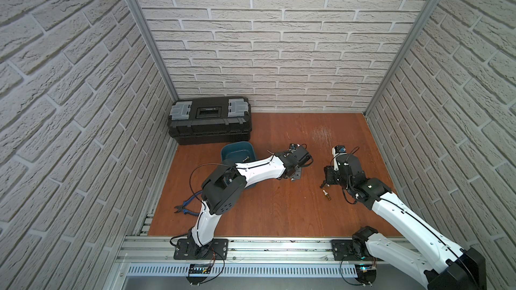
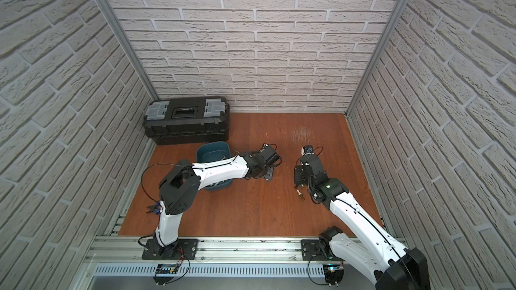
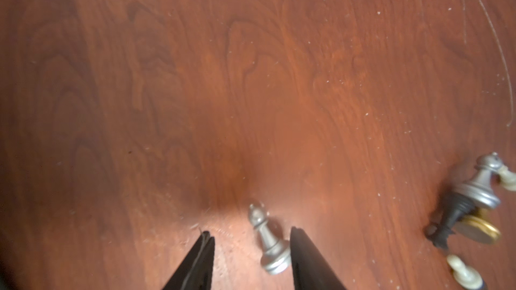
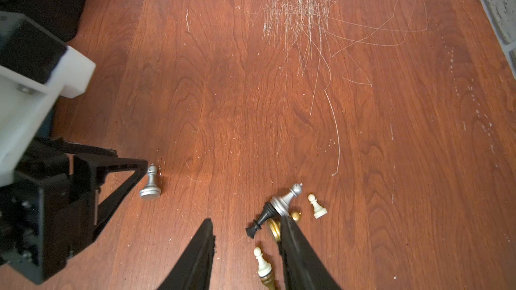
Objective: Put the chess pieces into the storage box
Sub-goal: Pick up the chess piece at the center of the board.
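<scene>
**Left claw** [image 3: 250, 235]: spread, low over the worktop [image 3: 251, 79], straddling a silver pawn [image 3: 269, 242]. The pawn lay on its side, touching or just beside one finger and clear of the other. It was not pinched. My reading: the fingers were set wide to take the pawn by the stem. It sat off-centre in the gap, so closing would likely nudge it before gripping.

**Right claw** [image 4: 245, 220]: also spread, holding nothing. A white pawn [image 4: 261, 260] lay in the gap, touching neither finger, with a brown-gold piece [image 4: 268, 283] against its base. That pawn looked the likeliest target.

**Heap:** just right of that gap, partly under one finger.
- A larger silver piece [image 4: 287, 198] leaned on a fallen black piece [image 4: 259, 218].
- A gold piece [image 4: 275, 225] lay beneath them.
- A second white pawn [image 4: 317, 206] lay on its side just right of the heap, apart from it.
- The stacking probably makes the heap the awkward pick, best left until the loose pieces are gone.

**Storage box** [image 1: 237, 149]: a teal tub, left of the left claw and slightly farther back, with the left forearm crossing over its near part. I could not make out its contents. It sat within a short swing of the left arm, which suits that arm for the carrying.

**Outliers:** a shut black toolbox [image 1: 209, 119] in the far left corner, and blue-handled cutters [image 1: 187, 207] near the left edge.
</scene>
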You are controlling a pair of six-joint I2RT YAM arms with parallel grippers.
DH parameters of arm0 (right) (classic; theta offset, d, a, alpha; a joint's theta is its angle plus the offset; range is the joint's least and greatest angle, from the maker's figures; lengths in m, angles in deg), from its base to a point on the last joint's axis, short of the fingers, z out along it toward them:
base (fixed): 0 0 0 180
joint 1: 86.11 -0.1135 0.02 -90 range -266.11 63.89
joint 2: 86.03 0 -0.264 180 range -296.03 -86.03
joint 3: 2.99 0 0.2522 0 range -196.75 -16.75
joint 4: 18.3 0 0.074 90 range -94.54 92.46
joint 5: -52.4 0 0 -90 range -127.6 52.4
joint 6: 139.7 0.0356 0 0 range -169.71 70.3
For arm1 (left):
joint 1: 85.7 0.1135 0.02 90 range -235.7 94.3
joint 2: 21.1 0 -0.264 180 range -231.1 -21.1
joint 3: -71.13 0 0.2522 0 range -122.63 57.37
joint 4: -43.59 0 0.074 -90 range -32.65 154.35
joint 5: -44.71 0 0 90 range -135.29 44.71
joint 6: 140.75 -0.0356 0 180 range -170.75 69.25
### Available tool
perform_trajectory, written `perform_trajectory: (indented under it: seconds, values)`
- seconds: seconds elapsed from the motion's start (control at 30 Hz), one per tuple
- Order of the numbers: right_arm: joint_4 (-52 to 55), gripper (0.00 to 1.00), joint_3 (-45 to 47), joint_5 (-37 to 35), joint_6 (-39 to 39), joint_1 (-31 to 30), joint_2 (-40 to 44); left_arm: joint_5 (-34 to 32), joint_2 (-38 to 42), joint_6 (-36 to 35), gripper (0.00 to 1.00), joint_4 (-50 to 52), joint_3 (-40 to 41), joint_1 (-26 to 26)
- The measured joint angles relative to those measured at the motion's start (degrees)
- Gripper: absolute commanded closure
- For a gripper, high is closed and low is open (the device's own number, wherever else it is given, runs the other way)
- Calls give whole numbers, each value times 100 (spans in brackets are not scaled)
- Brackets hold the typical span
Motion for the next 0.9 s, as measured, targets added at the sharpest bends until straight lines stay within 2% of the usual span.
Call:
perform_trajectory:
  seconds: [0.17,0.53,0.77,0.9]
  values:
    - [-105,57,94,120,0,28,-33,-44,-321,61,50,52,-306,-103]
    - [-223,57,101,286,0,55,-129,9,-398,151,51,125,-208,-205]
    - [-254,57,181,337,0,57,-166,114,-466,146,55,125,-111,-243]
    - [-267,57,190,352,0,61,-166,133,-470,142,62,125,-59,-243]
